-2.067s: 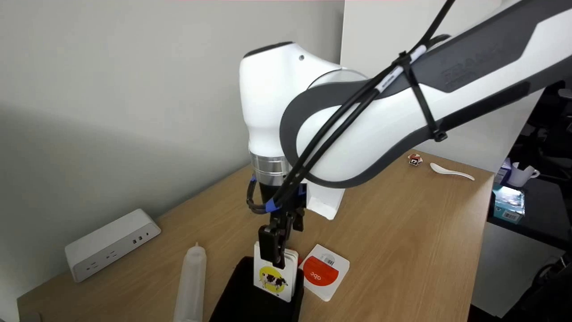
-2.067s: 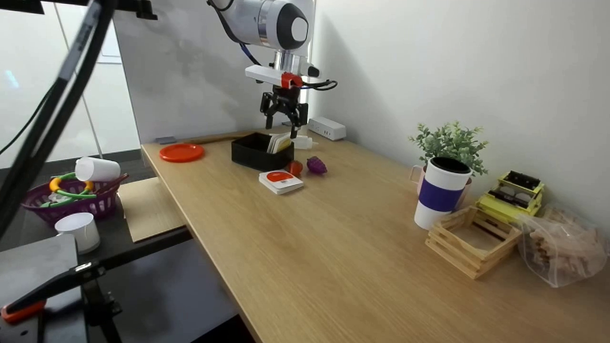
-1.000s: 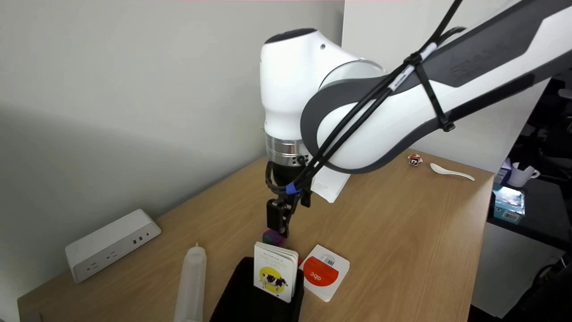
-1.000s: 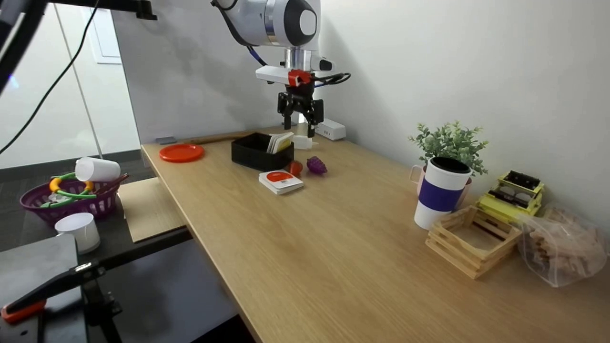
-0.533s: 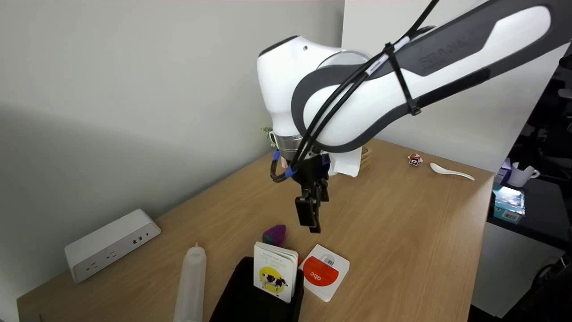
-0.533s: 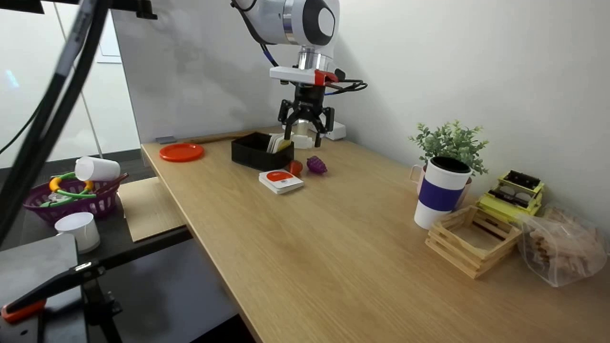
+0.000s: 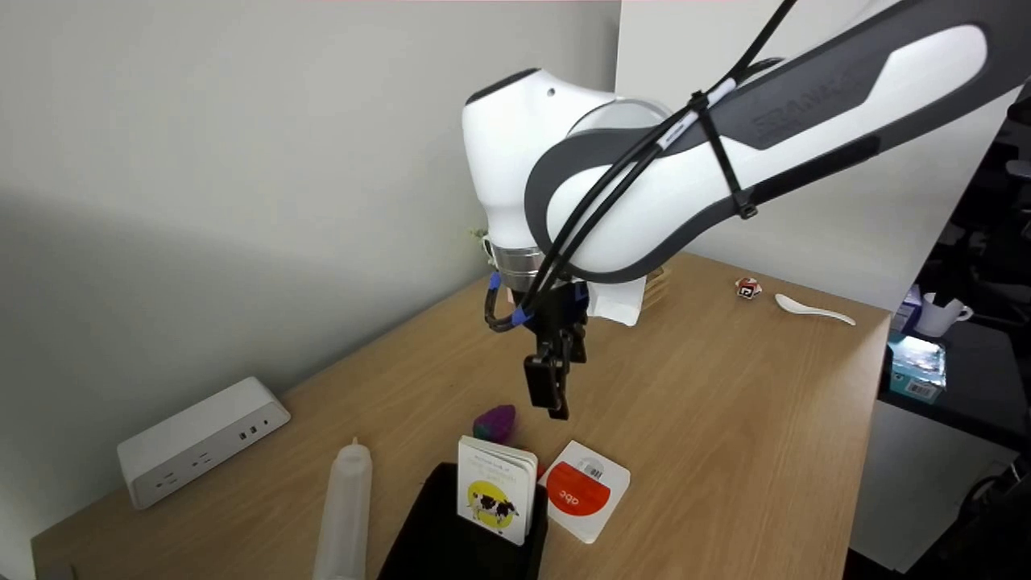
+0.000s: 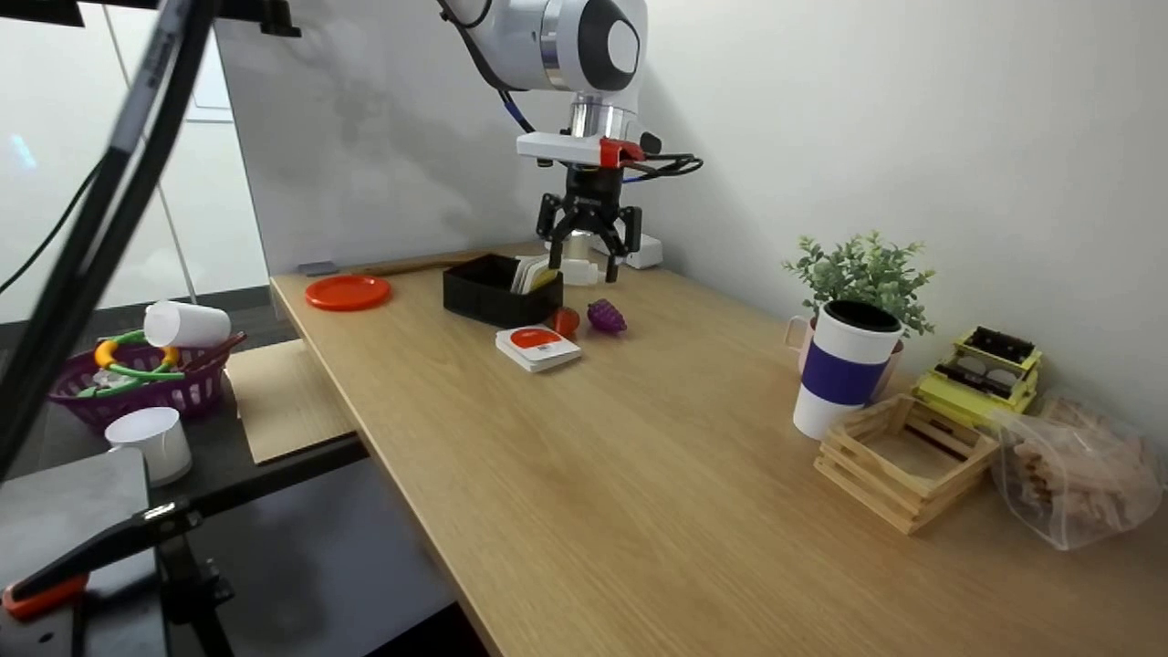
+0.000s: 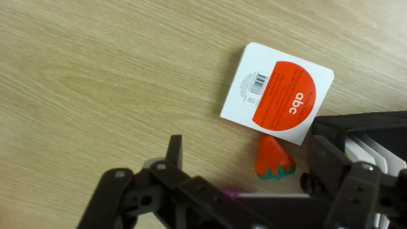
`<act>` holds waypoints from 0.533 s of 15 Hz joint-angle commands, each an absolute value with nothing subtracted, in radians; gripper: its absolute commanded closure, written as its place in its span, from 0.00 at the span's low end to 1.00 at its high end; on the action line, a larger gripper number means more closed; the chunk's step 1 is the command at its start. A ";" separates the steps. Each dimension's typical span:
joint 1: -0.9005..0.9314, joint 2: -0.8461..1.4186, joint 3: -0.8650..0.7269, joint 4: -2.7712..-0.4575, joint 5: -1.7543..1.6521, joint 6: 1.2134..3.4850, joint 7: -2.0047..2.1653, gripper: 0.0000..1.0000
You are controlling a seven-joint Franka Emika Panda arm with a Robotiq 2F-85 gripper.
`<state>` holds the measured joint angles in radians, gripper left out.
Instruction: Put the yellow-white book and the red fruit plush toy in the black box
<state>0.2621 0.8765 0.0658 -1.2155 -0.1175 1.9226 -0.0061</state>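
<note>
Spread fingers [image 9: 175, 152] had left the cow book [image 7: 495, 490]; hugging the strawberry [image 9: 273, 156] without bumping the black box [image 8: 476, 297] seemed best.

– Is this an office?
– An office or a robotics lab, I can't tell which. A Franka arm [image 7: 685, 185] hangs over a wood-grain desk [image 8: 639, 456].
– What says office?
– The desk itself, and the white multi-socket power strip [image 7: 201, 443] near the wall [image 7: 242, 161].
– And the leafy plant [image 8: 862, 274] and travel tumbler [image 8: 839, 374]?
– Homely touches, also near the wall.
</note>
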 commanded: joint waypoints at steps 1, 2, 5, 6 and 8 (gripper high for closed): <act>0.251 0.941 0.074 -1.128 -0.136 1.920 -0.066 0.00; 0.246 0.966 0.083 -1.092 -0.132 1.905 -0.103 0.00; 0.237 1.038 0.111 -0.992 -0.121 1.861 -0.234 0.00; 0.234 1.062 0.121 -0.961 -0.118 1.843 -0.283 0.00; 0.233 1.107 0.137 -0.894 -0.115 1.794 -0.368 0.00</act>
<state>0.2507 1.0207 0.0985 -1.0345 -0.1192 1.8812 -0.2490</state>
